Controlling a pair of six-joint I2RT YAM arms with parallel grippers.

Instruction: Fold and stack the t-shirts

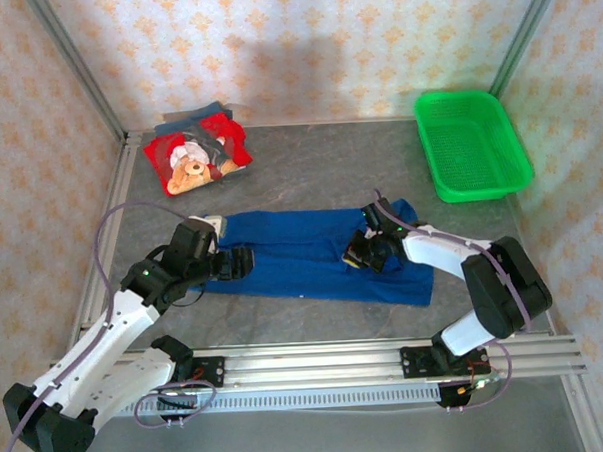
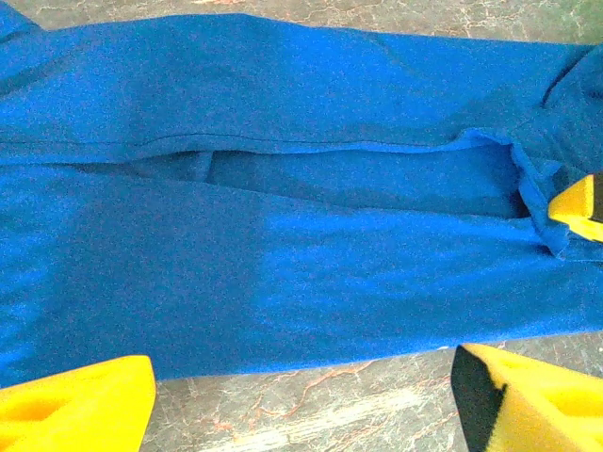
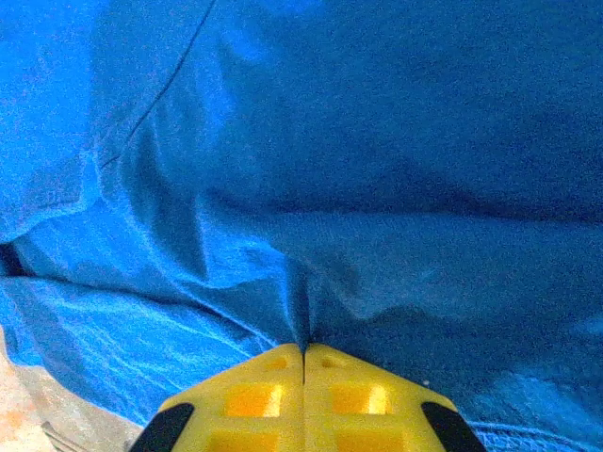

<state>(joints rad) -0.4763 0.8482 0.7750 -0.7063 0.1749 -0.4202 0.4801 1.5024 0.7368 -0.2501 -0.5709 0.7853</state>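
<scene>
The royal-blue t-shirt point(image 1: 303, 254) lies on the table as a long band, folded lengthwise. My right gripper point(image 1: 360, 253) sits on its right half, shut, with a ridge of blue cloth pinched between the yellow fingertips point(image 3: 303, 354). My left gripper point(image 1: 240, 261) hovers at the shirt's left end, open; its yellow fingers point(image 2: 80, 405) stand wide apart over the shirt's near edge point(image 2: 283, 358), nothing between them. The right gripper's yellow finger point(image 2: 579, 205) shows at a bunched fold. A red teddy-bear t-shirt point(image 1: 193, 156) lies at the back left on darker folded ones point(image 1: 209, 114).
A green mesh basket point(image 1: 470, 144) stands at the back right. Grey marbled table point(image 1: 310, 181) shows between the shirts and in front of the blue one point(image 2: 320, 414). Papered walls with metal frame posts enclose the table.
</scene>
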